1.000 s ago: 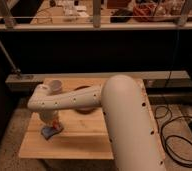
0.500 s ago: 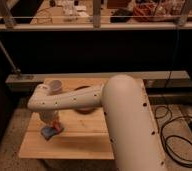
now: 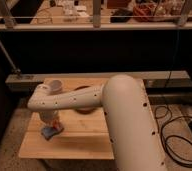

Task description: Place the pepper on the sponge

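Note:
On the left front part of the wooden table (image 3: 89, 142) lies the sponge (image 3: 47, 133), a small flat blue pad. My gripper (image 3: 52, 123) hangs straight down from the white arm (image 3: 74, 99) and stands right over the sponge, covering only a small part of it. An orange-red bit that looks like the pepper (image 3: 57, 126) shows at the gripper's lower end, just above the sponge. Whether the pepper rests on the sponge or is still held cannot be made out.
A pale pinkish cup (image 3: 54, 86) stands at the back left of the table, behind the arm. A round brownish dish (image 3: 85, 108) sits mid-table, partly hidden by the arm. A dark rail and wall run behind the table. Cables (image 3: 181, 135) lie on the floor at right.

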Controlling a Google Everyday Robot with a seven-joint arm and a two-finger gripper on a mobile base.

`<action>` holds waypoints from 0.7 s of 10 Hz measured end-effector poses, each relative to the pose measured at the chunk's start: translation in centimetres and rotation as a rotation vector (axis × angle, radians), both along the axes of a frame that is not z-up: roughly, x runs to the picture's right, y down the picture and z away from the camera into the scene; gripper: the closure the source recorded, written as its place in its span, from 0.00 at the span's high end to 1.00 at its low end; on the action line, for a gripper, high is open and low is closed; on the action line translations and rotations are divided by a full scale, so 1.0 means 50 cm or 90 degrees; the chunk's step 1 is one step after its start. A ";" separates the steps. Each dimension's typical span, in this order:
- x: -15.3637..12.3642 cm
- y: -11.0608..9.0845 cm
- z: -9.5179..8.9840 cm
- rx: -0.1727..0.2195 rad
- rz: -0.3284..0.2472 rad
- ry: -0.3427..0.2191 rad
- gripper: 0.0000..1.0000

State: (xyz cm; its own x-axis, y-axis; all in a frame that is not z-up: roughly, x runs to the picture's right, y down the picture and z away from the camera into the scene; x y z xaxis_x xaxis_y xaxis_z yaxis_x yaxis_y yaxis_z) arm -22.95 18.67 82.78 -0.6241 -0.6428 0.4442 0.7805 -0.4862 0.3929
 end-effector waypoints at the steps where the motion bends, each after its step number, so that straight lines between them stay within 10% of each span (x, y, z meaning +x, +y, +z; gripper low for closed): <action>1: 0.000 0.000 -0.001 0.000 -0.002 -0.001 0.35; 7: 0.001 0.001 -0.002 -0.001 -0.009 -0.005 0.35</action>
State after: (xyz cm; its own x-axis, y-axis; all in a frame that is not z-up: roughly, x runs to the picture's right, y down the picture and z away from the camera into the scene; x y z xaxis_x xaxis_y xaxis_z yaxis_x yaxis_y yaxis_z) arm -22.91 18.74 82.66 -0.6369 -0.6331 0.4401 0.7702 -0.4965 0.4005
